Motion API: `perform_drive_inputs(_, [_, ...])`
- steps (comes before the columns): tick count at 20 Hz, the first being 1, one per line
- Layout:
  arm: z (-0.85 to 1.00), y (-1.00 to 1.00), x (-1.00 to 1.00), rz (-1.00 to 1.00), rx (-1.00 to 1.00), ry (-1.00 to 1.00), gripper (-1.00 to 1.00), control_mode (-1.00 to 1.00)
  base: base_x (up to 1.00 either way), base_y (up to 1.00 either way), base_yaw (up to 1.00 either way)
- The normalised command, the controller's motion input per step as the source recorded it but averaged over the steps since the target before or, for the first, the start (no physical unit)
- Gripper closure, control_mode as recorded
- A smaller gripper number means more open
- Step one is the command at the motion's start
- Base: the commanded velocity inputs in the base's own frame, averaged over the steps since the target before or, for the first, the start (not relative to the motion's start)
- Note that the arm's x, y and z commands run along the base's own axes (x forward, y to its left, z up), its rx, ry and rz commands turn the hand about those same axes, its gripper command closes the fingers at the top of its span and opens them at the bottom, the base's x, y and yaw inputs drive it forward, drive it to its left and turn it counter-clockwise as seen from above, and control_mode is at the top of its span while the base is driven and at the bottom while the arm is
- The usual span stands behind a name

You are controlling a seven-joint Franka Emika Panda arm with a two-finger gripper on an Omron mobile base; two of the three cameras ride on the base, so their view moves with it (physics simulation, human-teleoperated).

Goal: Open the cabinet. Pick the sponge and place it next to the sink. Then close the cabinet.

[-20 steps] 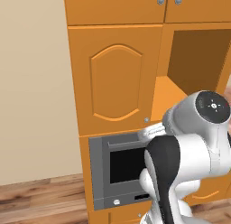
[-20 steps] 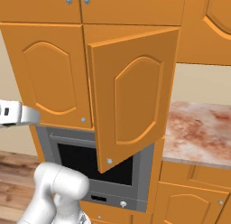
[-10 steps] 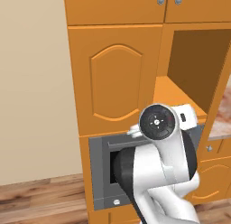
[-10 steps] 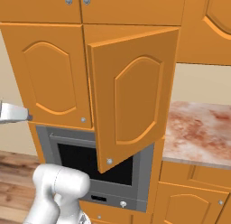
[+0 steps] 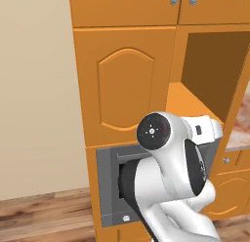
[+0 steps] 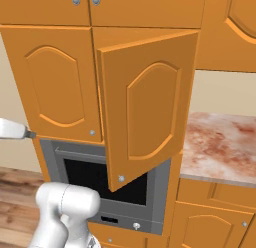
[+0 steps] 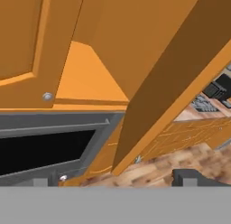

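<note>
With the cabinet (image 6: 145,102) right door swung open over the oven (image 6: 100,177), tool (image 7: 113,182) wide open and empty, sponge not yet fetched, closing still ahead.

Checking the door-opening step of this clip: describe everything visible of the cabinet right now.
The cabinet is orange, wood-looking, with two tall doors bearing arched raised panels and small round silver knobs near their lower corners. Its left door is shut; its right door stands swung outward, partly open. Behind it an orange shelf and darker inner walls show; no sponge can be made out there. It sits directly above the grey oven, below shorter upper doors. Nothing touches it; the gripper is open.
</note>
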Motion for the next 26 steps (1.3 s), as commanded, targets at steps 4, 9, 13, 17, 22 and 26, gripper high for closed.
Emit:
perform_drive_inputs(4, [0.0, -0.63, 0.0, -0.08, -0.17, 0.09, -1.0, -1.0, 0.0, 0.0, 0.0])
perform_drive_inputs(9, [0.0, -0.59, 0.0, -0.02, -0.16, 0.1, -1.0, -1.0, 0.0, 0.0, 0.0])
perform_drive_inputs(13, [0.0, -0.49, 0.0, 0.0, -0.1, 0.06, -1.0, -1.0, 0.0, 0.0, 0.0])
perform_drive_inputs(17, [0.0, -0.3, 0.0, 0.0, -0.08, 0.06, -1.0, -1.0, 0.0, 0.0, 0.0])
perform_drive_inputs(22, [-0.02, -0.01, 0.0, 0.0, -0.09, 0.12, -1.0, -1.0, 0.0, 0.0, 0.0])
perform_drive_inputs(26, [-0.02, 0.08, 0.07, 0.0, -0.09, 0.13, -1.0, -1.0, 0.0, 0.0, 0.0])
